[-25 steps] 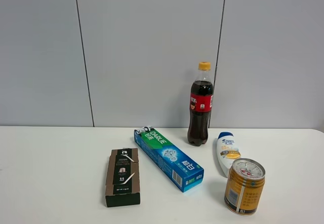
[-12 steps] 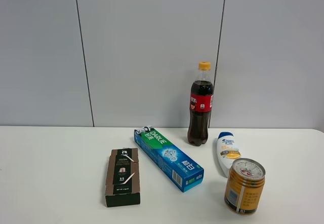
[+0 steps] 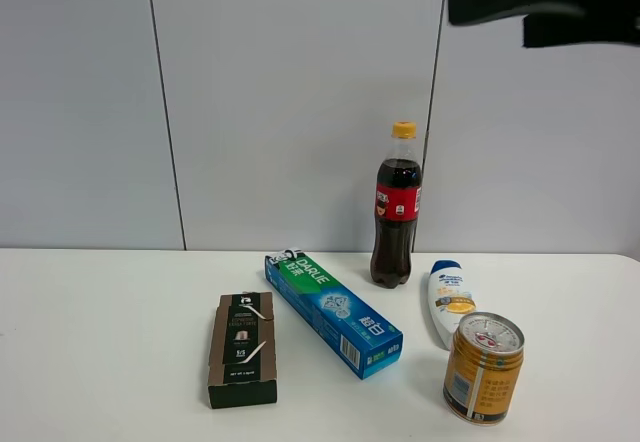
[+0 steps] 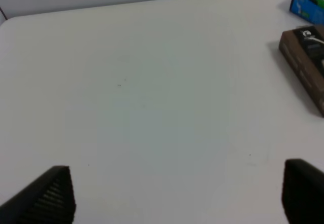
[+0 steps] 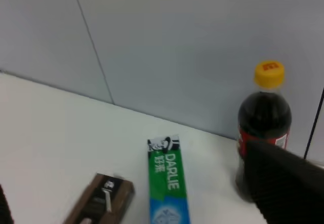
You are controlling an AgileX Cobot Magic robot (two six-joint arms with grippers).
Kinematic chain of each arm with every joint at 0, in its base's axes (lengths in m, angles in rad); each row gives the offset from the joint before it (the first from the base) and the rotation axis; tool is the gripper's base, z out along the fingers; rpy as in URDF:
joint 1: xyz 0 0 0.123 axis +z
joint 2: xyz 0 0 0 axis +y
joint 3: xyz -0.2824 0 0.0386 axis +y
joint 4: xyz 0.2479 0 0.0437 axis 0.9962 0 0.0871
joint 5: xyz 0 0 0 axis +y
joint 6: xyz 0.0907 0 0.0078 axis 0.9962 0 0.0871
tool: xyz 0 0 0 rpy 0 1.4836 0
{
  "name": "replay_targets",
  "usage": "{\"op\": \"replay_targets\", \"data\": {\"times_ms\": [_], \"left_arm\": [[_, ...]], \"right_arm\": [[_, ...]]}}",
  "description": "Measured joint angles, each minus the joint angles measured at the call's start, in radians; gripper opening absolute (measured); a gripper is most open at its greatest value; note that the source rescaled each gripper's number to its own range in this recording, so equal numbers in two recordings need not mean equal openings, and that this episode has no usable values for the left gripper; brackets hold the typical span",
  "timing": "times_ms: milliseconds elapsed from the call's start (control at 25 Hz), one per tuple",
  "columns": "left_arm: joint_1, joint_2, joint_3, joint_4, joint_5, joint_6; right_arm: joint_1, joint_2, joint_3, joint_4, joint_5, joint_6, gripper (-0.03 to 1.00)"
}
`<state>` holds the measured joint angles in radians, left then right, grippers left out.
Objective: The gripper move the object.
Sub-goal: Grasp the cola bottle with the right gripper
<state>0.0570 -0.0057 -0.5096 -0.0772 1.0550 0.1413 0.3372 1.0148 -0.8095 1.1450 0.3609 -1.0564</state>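
The cola bottle (image 3: 397, 207), dark with a red label and yellow-orange cap, stands upright at the back of the white table (image 3: 100, 342). It also shows in the right wrist view (image 5: 266, 115), partly hidden by one black finger (image 5: 286, 183). My right gripper (image 3: 540, 2) is a bulky black shape high at the upper right, well above the bottle and apart from it. Its jaws stand wide apart and hold nothing. My left gripper (image 4: 177, 193) is open over bare table; it does not show in the exterior view.
A gold can (image 3: 483, 367) stands front right, and a white shampoo bottle (image 3: 448, 300) lies between it and the cola. A blue-green toothpaste box (image 3: 333, 312) and a dark brown box (image 3: 242, 349) lie mid-table. A grey wall stands behind.
My right gripper has come into the exterior view at the upper right; before, no arm was in view. The things on the table have not moved.
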Motion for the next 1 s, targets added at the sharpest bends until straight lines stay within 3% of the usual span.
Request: {"op": "replay_targets", "data": {"times_ms": [200, 360, 760, 1000], "left_arm": [[0.000, 0.000, 0.000, 0.000, 0.000, 0.000], [0.000, 0.000, 0.000, 0.001, 0.000, 0.000], [0.000, 0.000, 0.000, 0.001, 0.000, 0.000], [0.000, 0.000, 0.000, 0.001, 0.000, 0.000]], "right_arm": [[0.121, 0.198, -0.015, -0.112, -0.209, 0.043, 1.00], [0.178, 0.317, -0.015, -0.128, -0.344, 0.146, 1.00], [0.184, 0.469, -0.015, -0.129, -0.455, 0.182, 1.00], [0.184, 0.501, 0.025, -0.124, -0.687, 0.158, 1.00]]}}
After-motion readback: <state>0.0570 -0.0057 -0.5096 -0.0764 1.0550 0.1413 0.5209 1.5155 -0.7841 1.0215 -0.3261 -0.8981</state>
